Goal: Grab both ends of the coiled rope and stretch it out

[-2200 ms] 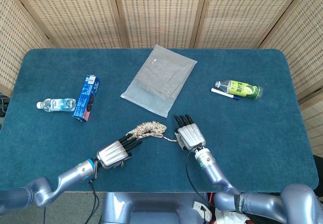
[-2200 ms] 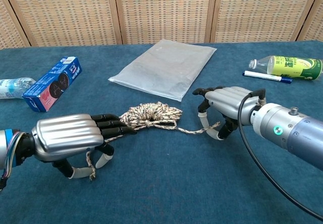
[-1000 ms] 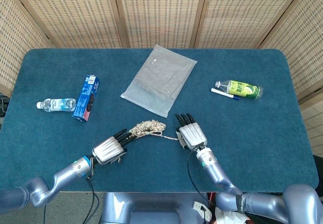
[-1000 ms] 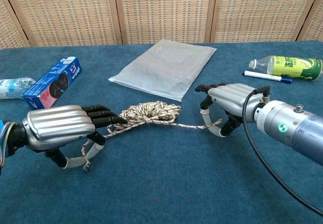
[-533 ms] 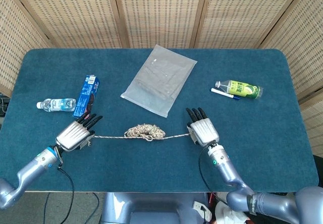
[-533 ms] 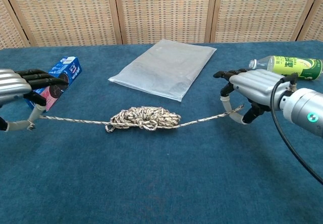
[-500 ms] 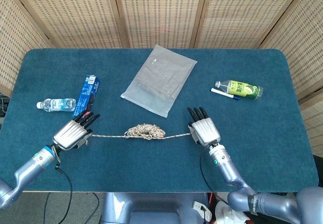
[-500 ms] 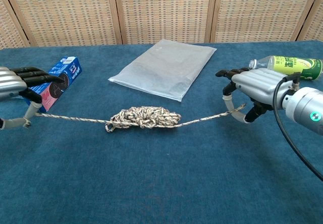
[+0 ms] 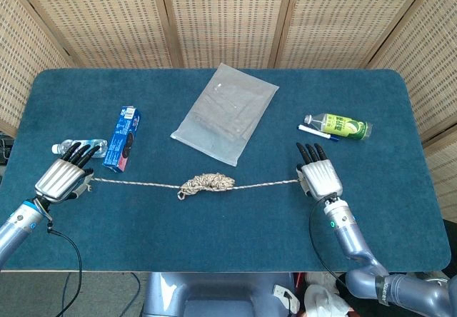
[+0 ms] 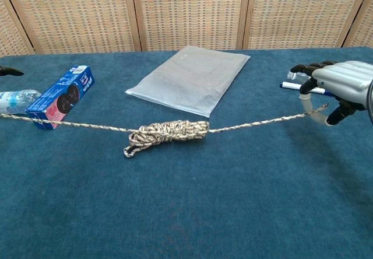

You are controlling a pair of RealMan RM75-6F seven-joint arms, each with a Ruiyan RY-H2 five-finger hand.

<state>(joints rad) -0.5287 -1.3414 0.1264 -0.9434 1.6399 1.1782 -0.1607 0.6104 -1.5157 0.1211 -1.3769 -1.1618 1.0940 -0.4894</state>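
Observation:
A speckled beige rope runs across the blue table, with a small bundle of coils [image 9: 206,183] [image 10: 168,133] left at its middle and straight strands leading off to both sides. My left hand [image 9: 63,177] holds the left end near the table's left edge; the chest view shows only its fingertips [image 10: 9,71]. My right hand [image 9: 319,178] [image 10: 335,87] pinches the right end between thumb and finger, the other fingers stretched out. The bundle hangs on the taut strands just over the cloth.
A clear plastic bag [image 9: 226,112] lies behind the coils. A blue biscuit box [image 9: 123,137] and a small water bottle [image 9: 63,148] are close to my left hand. A green bottle [image 9: 344,126] and a pen [image 9: 318,132] lie just behind my right hand.
Both hands moved outward, left to the left and right to the right. The rope drew out longer and tauter, and the coil bundle shrank and tightened.

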